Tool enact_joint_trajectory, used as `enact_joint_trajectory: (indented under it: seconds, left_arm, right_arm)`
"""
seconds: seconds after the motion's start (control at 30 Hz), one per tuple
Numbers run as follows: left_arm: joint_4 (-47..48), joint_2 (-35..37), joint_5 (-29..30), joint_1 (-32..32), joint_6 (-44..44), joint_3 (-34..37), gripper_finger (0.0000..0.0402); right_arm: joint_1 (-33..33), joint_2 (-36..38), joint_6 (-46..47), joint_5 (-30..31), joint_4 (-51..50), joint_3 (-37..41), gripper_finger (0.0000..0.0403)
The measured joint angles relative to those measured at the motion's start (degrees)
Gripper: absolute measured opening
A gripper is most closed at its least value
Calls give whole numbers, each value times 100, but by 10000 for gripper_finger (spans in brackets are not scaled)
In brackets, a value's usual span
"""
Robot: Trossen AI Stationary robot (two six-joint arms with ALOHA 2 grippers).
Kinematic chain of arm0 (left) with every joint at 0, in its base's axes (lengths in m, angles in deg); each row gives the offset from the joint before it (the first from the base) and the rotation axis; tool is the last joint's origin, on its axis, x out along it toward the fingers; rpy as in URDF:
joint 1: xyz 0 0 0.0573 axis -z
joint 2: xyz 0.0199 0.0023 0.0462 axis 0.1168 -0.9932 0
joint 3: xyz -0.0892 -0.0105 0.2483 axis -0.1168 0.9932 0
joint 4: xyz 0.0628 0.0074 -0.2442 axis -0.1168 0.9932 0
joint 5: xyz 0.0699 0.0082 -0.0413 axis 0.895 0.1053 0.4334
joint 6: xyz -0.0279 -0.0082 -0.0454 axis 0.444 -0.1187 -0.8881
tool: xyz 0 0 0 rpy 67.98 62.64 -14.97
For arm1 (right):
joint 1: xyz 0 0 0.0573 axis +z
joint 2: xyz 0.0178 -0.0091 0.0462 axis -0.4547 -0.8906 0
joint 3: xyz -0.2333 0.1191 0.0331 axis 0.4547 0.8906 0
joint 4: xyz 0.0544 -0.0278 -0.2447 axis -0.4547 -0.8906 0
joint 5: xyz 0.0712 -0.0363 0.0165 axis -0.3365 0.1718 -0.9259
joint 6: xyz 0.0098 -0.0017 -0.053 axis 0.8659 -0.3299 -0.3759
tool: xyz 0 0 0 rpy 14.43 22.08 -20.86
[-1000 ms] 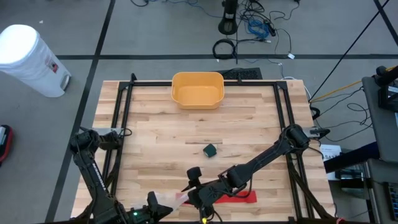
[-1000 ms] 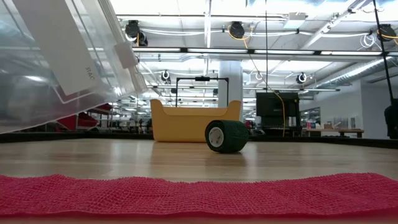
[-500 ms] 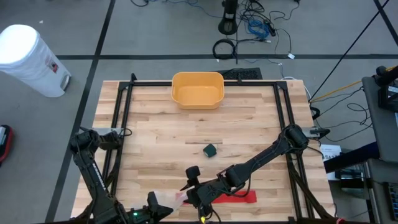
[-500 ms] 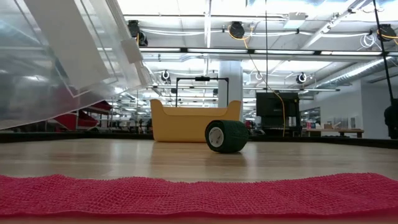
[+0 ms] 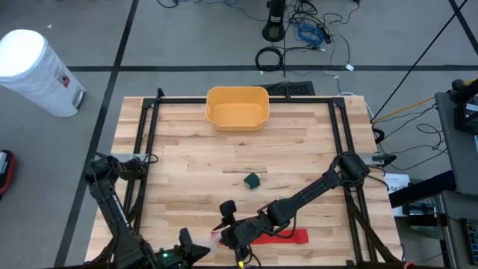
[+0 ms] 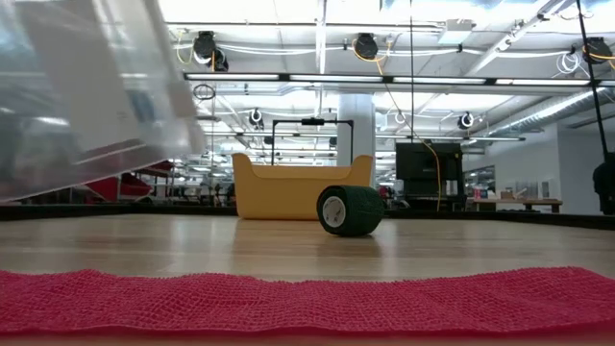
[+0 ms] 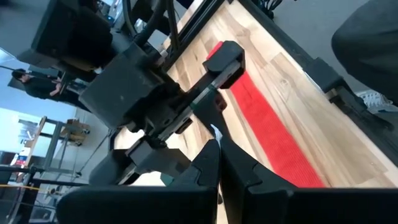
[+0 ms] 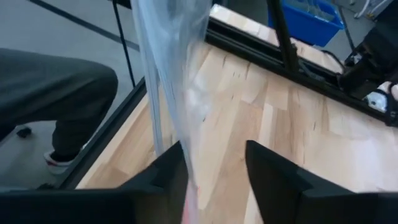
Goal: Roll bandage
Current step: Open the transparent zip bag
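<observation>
Lying flat along the near edge of the wooden surface (image 5: 187,172), the red bandage (image 5: 280,237) is unrolled in a long strip; the low view shows its mesh (image 6: 307,303) stretched across the whole foreground. The right gripper (image 5: 224,233) reaches down over the strip's left end, its arm slanting across the surface from the right side. In its own wrist view a sheet of clear plastic (image 8: 168,74) hangs between the two dark fingers (image 8: 277,177); the jaws stand apart with the plastic in the gap, though whether they actually pinch it cannot be told. The same clear plastic (image 6: 86,86) fills the upper left of the low view and blocks much of the room behind.

The left gripper (image 5: 183,250) sits at the near edge just beside the right one, its jaws pressed together on the clear plastic sheet. Its wrist view looks straight at the right arm's gripper body (image 7: 143,106), which stands in the way of part of the strip's far end, while the red bandage (image 7: 273,124) runs on past it along the boards.

A small dark green roll (image 5: 253,180) stands near the middle of the surface, well apart from both grippers. A yellow bin (image 5: 237,108) sits at the far edge. Off the surface, a white trash can (image 5: 37,71) stands on the floor at the far left, and cables (image 5: 299,33) lie beyond the bin
</observation>
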Motion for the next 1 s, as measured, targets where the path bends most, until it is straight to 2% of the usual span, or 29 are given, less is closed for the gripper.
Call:
enact_joint_trajectory:
  seconds: [0.2, 0.27, 0.37, 0.5, 0.6, 0.7, 0.8, 1.0]
  left_arm:
    - [25, 0, 0, 7, 22, 0, 6]
    - [52, 0, 2, 7, 54, 0, 6]
    - [113, 0, 303, -8, 365, 0, 6]
    - [236, 2, 847, -206, 551, -2, 6]
    - [224, 19, 777, -429, 206, -2, 7]
    - [219, 24, 366, -612, -260, -2, 22]
    - [223, 24, 61, -720, -664, -2, 52]
    - [216, 26, 90, -709, -983, -2, 115]
  right_arm:
    - [4, 36, -192, 1, 24, 0, 31]
    - [11, 37, -262, 11, -15, 0, 9]
    - [18, 63, -192, 345, -274, -23, 8]
    - [19, 274, 139, 831, -1088, -193, 2]
    - [61, 460, 411, 1068, -1636, -321, 1]
    - [90, 607, 540, 1073, -1888, -341, 1]
    - [90, 681, 548, 1051, -1927, -343, 0]
    - [33, 684, 600, 1008, -2231, -343, 0]
